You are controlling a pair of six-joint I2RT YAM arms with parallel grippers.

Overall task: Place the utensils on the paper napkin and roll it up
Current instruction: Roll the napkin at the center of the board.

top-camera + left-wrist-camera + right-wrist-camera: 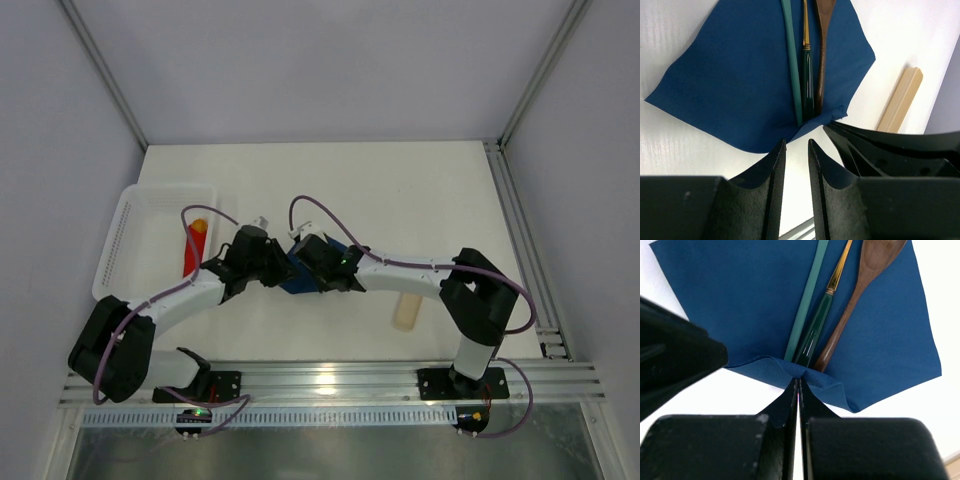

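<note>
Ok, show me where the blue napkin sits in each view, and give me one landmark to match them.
Top external: paper napkin, a small blue patch at mid-picture, mostly covered.
Left wrist: paper napkin fills the upper left and centre, with the utensils on it.
Right wrist: paper napkin fills the upper half.
Shared landmark: the right claw, shut on the napkin's folded near edge.

Napkin: your dark navy-blue square paper napkin [730,300] lies mid-table on the white table [420,200].
Utensils: a teal-green stick, a dark green paintbrush and a brown wooden spoon lie side by side on it, ends under its folded edge.
Bar: the pale beige rounded bar [406,312] lies to its right, apart.
Basket: at far left, the white perforated plastic basket [120,240] holds the red block with an orange tip [193,250].
</note>
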